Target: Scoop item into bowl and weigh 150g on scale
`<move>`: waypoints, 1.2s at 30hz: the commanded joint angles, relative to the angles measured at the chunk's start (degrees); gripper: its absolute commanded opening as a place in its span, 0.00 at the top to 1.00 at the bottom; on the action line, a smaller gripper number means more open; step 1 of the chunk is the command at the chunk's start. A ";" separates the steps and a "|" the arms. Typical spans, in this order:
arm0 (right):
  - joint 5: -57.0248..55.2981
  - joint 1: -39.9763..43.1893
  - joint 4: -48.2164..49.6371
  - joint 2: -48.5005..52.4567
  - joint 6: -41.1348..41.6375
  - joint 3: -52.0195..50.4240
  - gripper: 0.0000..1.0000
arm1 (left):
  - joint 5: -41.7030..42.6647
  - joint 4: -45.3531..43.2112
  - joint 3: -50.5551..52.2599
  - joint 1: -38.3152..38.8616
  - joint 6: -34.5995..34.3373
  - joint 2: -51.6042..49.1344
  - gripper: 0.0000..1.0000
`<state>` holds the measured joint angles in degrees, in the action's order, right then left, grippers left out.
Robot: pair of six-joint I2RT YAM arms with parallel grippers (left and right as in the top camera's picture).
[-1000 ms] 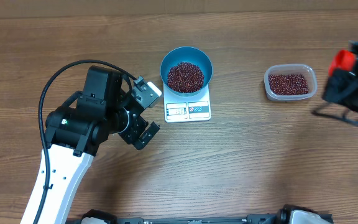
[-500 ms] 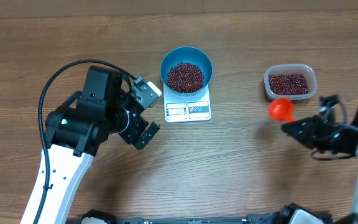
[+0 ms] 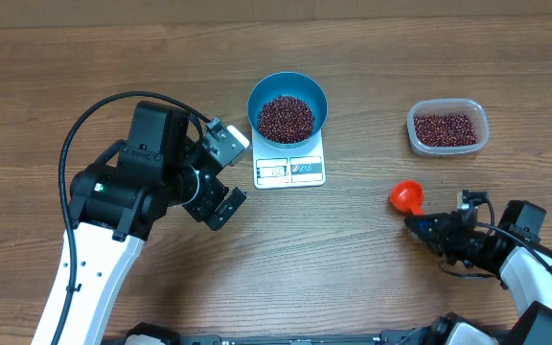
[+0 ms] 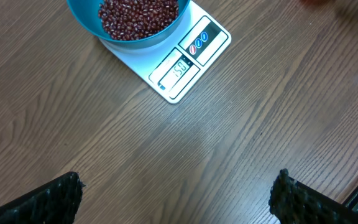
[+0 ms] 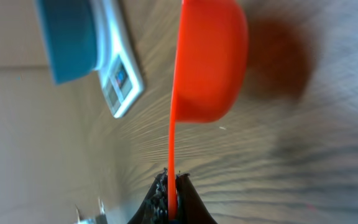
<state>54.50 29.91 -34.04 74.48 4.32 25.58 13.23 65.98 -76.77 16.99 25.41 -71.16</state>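
Orange scoop (image 3: 407,196), handle pinched in the right gripper (image 3: 424,223), has its cup end toward the bowl (image 3: 255,101), well apart. Left gripper (image 3: 233,174), spread wide and empty, is nearer.

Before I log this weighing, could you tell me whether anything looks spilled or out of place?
Nothing stands out: the beans are only in the bowl and tub, the bowl sits on the scale, and the right hand holds the scoop.
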 commanded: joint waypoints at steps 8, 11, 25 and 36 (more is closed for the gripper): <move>-6.54 0.00 1.03 -0.42 6.62 -0.24 0.78 | 0.26 -0.20 -1.11 -0.11 -0.59 -0.11 0.00; -9.07 0.00 1.09 -0.44 6.62 -0.22 0.00 | 0.26 -0.20 -1.11 -0.11 -0.59 -0.11 0.00; -32.48 0.00 -8.46 -0.55 9.40 13.18 0.00 | 0.26 -0.20 -1.11 -0.09 -0.59 -0.11 0.00; -53.42 -0.07 -21.33 -0.59 9.42 28.50 0.00 | 0.26 -0.20 -1.11 -0.11 -0.57 -0.11 0.00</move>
<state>6.85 29.91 -55.02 74.48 13.50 51.37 13.21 65.98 -76.82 16.99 25.41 -71.16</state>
